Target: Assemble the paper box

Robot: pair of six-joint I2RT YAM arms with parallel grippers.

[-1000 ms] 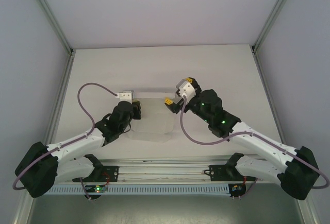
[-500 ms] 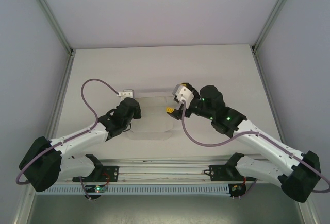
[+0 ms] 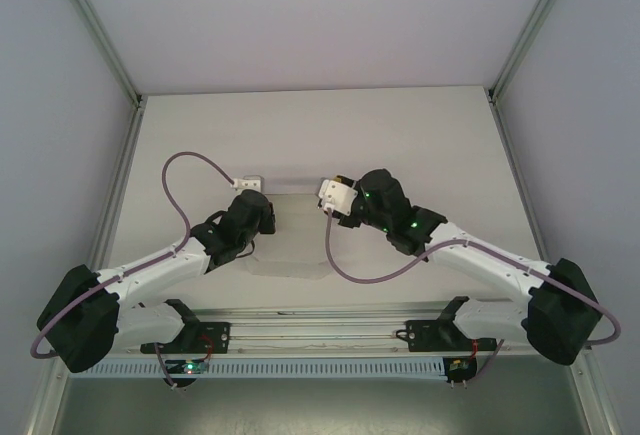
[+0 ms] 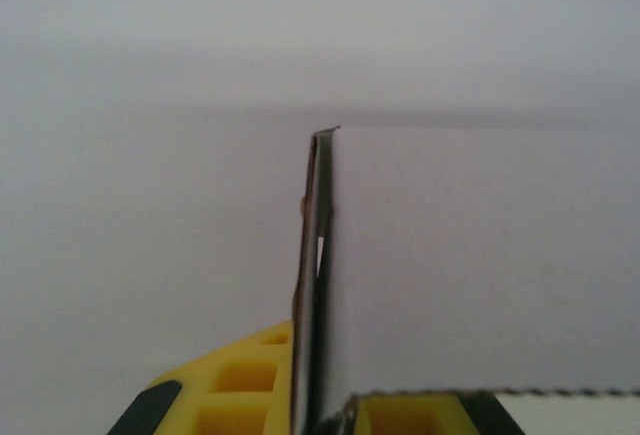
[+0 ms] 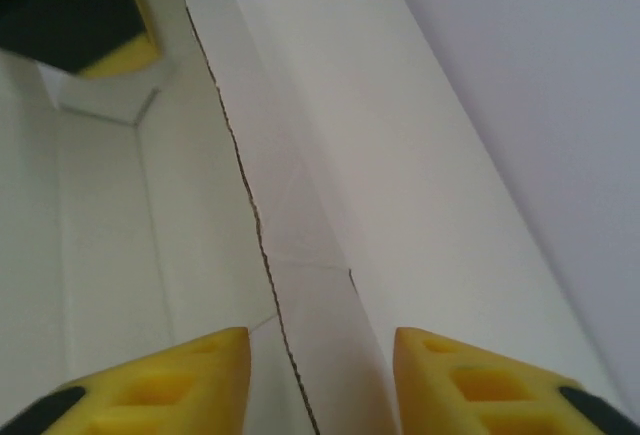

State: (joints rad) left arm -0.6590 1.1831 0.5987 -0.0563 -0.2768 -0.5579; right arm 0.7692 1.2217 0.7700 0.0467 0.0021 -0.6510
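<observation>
The paper box (image 3: 295, 240) is white thin card lying mid-table between the two arms, with its edges partly raised. My left gripper (image 3: 262, 217) holds its left side. In the left wrist view a card edge (image 4: 320, 255) stands upright, pinched in the left gripper (image 4: 318, 407), which is shut on it. My right gripper (image 3: 328, 200) is at the box's right rear corner. In the right wrist view its yellow fingers (image 5: 200, 375) stand apart on either side of a raised card wall (image 5: 330, 205), and the right gripper (image 5: 320, 355) is open around it.
The white table (image 3: 300, 125) is ringed by pale enclosure walls with metal posts (image 3: 120, 85) at the back corners. A metal rail (image 3: 320, 333) runs along the near edge by the arm bases. Purple cables (image 3: 190, 170) loop above each arm.
My right gripper has moved left onto the box's right rear corner and its jaws have narrowed around the card wall. The left arm shifted slightly and keeps its grip.
</observation>
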